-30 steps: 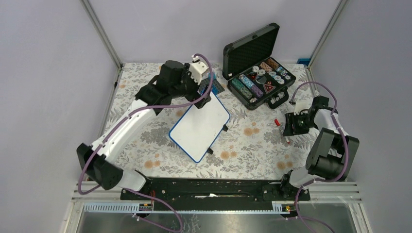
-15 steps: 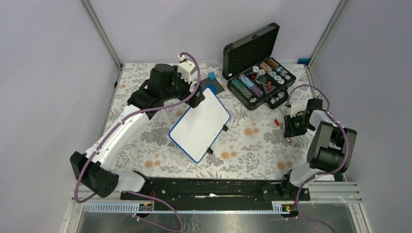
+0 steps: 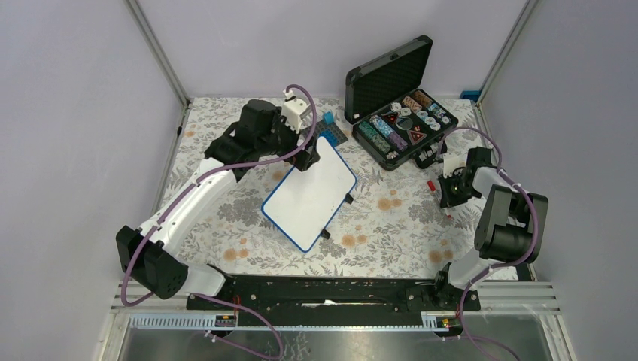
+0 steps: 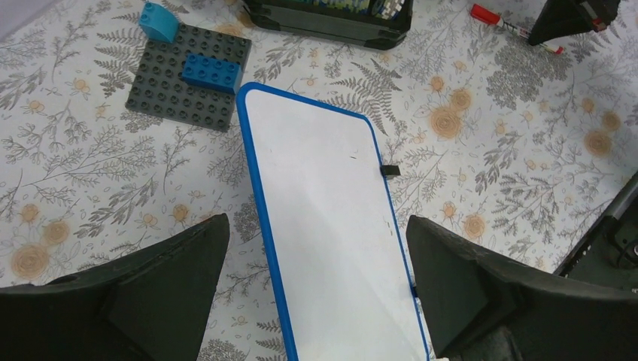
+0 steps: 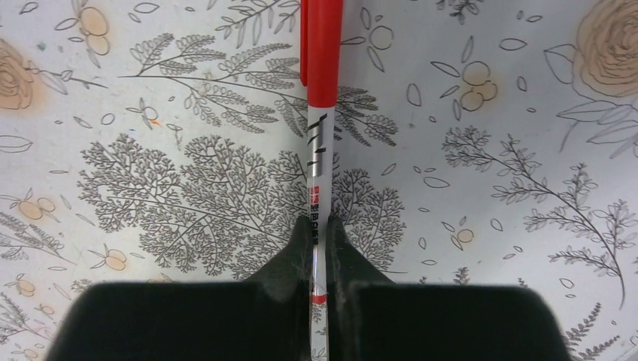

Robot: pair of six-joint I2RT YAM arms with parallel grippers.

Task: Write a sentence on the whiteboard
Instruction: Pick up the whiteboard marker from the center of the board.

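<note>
The whiteboard (image 3: pixel 308 197) (image 4: pixel 323 226), blue-framed, lies tilted on the flowered tablecloth, and its face is blank with no sentence showing. My left gripper (image 3: pixel 310 156) (image 4: pixel 316 226) hovers over its far end, open wide, with a finger on either side and not touching. At the right, a red-capped marker (image 3: pixel 431 188) (image 5: pixel 320 150) (image 4: pixel 511 26) lies on the cloth. My right gripper (image 3: pixel 445 197) (image 5: pixel 319 229) is down on it, shut on the white barrel, with the red cap pointing away from the fingers.
An open black case (image 3: pixel 402 124) of poker chips stands at the back right. A grey studded baseplate (image 3: pixel 332 132) (image 4: pixel 188 79) with a blue brick (image 4: pixel 211 71) and a light blue piece (image 4: pixel 158 21) lies just beyond the whiteboard. Walls close in on both sides.
My right gripper has shut on the marker's barrel after coming down a little. My left arm has shifted slightly over the whiteboard's far end, still open.
</note>
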